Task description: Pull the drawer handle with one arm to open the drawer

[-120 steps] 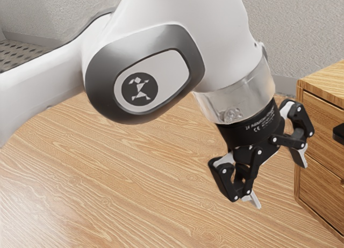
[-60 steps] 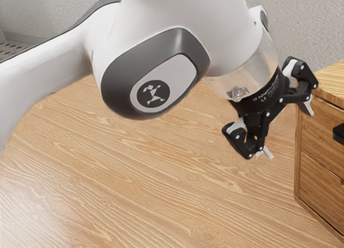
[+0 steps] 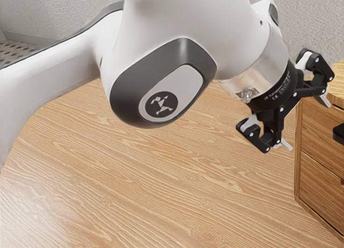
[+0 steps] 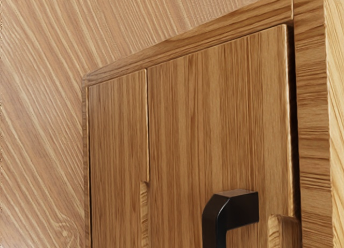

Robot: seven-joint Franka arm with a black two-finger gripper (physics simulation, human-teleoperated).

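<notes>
Two fingers (image 3: 262, 136) spread wide (nothing held), drawer handle (image 3: 338, 133) near, beyond their tips

Bright, even light; a pale sheen on the wooden table (image 3: 80, 205), soft shading on the arm (image 3: 177, 38).

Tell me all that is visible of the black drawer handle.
The drawer handle is black and matte, a squared bar with a bent corner, likely metal. It is fixed to the wooden drawer front and stands out from it. That front looks flush, so shut. Nothing touches the handle: the open end effector hangs apart from it.
</notes>
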